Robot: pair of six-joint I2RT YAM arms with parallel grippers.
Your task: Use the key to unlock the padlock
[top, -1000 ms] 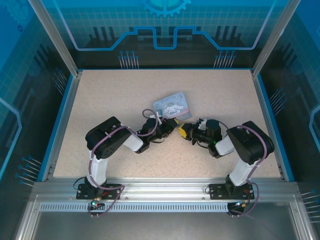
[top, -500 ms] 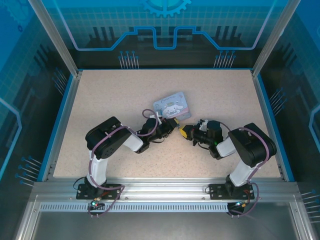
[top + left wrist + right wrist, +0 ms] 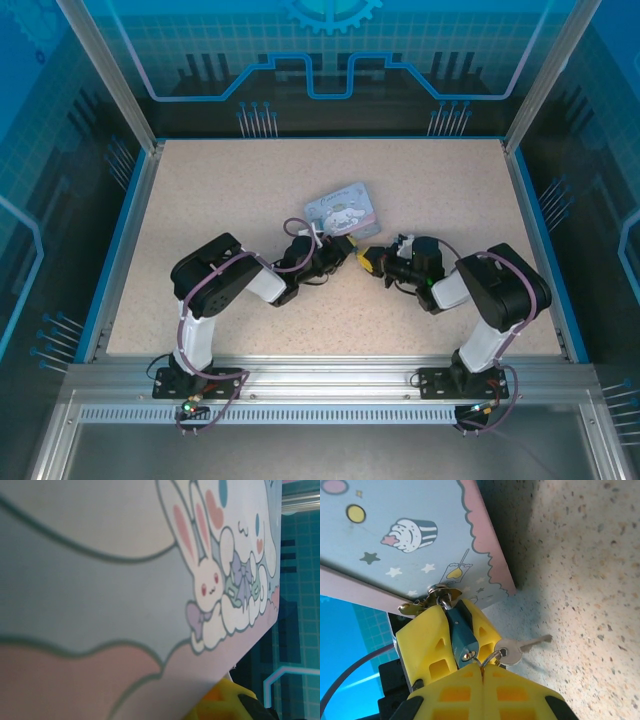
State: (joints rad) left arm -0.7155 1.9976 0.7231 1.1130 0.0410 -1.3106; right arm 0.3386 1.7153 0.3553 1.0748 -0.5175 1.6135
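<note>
- Where the two arms meet at mid-table, a speckled beige tabletop [image 3: 200,200] lies inside a blue-edged bay, with translucent blue panels [image 3: 330,60] behind and an aluminium rail [image 3: 330,375] in front.
- From above, lock and key are too small to make out. The left wrist camera sits so close to the pale blue cartoon tin [image 3: 345,210] that its print blurs.
- At left, the left gripper [image 3: 347,248] has its yellow fingers [image 3: 427,640] clamped on the teal-bodied padlock [image 3: 462,637], which hangs from the tin's hasp [image 3: 440,594].
- Just below it, the right gripper [image 3: 482,671] is pressed together at the key's ring; whether it nips the ring I cannot tell.
- Furthest right, the key [image 3: 522,647] lies beside the padlock, outside the keyhole, blade pointing away.
</note>
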